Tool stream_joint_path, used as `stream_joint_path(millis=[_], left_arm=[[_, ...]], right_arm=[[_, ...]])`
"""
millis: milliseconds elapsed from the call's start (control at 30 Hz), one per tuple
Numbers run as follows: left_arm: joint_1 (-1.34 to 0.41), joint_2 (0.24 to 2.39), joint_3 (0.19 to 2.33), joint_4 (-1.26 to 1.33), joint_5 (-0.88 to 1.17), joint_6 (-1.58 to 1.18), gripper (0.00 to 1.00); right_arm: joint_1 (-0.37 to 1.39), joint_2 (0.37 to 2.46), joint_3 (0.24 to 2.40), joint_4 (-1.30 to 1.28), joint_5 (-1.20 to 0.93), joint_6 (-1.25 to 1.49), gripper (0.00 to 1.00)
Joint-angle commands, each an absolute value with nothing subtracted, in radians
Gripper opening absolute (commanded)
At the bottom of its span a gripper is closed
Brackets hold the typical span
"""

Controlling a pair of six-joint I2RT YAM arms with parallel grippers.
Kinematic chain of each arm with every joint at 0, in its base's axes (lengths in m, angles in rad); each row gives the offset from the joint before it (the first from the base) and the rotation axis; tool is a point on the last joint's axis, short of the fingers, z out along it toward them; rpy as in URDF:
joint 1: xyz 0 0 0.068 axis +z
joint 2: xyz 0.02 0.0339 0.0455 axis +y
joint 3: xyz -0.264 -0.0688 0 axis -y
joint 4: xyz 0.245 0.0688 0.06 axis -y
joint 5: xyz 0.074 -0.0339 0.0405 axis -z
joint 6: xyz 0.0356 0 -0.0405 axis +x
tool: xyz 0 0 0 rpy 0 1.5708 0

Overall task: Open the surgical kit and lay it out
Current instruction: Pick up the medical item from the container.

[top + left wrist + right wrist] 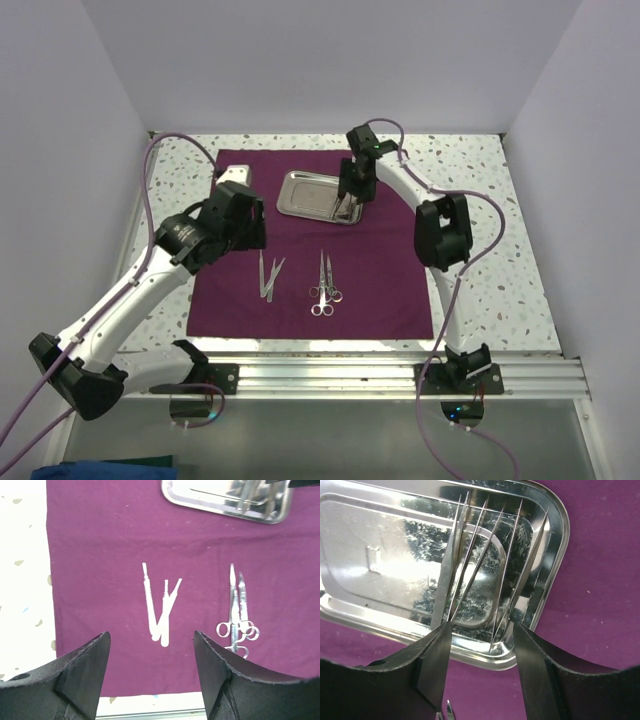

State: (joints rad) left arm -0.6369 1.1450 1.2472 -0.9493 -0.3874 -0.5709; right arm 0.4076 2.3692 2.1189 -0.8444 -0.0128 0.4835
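Kit layout in progress: cloth wrap (380, 290) spread on tabletop (490, 200), scalpel handles and scissors (324, 285) laid out mid-cloth. Right claw (481, 627) held apart astride thin instruments (470, 580) in steel tray (300, 190); left claw (152, 640) apart above scalpel handles. Next, likely: one instrument pinched, lifted out.

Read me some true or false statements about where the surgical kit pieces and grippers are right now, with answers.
1. The cloth lies spread flat. True.
2. The steel tray is empty. False: thin instruments lie in it.
3. The left gripper holds the scalpel handles. False: it is open and empty; they lie on the cloth.
4. The ring-handled instruments lie on the cloth. True.
5. The right gripper is over the tray, jaws apart. True.
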Motion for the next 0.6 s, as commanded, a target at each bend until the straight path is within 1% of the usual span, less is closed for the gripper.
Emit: stream_joint_path(millis=[0,300,400,467,500,567], left_arm=[[-0.614,1.163,1.258,-0.928,-0.376,-0.506,0.71],[-0.592,1.163,1.246,-0.922,-0.377,-0.465,0.71],[-0.583,1.169,1.246,-0.919,-0.374,-0.454,0.71],[-0.578,1.173,1.246,-0.917,-0.374,-0.448,0.71],[-0.575,1.173,1.247,-0.916,-0.374,-0.446,0.71],[-0.571,1.175,1.246,-0.917,-0.377,-0.440,0.71]], right_arm=[[0.410,2.398,2.163,-0.839,0.023,0.497,0.57],[0.414,2.473,2.200,-0.853,0.081,0.491,0.56],[0.425,2.500,2.238,-0.896,0.133,0.473,0.53],[0.439,2.511,2.253,-0.925,0.187,0.463,0.49],[0.442,2.519,2.256,-0.939,0.202,0.456,0.44],[0.454,2.526,2.249,-0.948,0.230,0.456,0.40]])
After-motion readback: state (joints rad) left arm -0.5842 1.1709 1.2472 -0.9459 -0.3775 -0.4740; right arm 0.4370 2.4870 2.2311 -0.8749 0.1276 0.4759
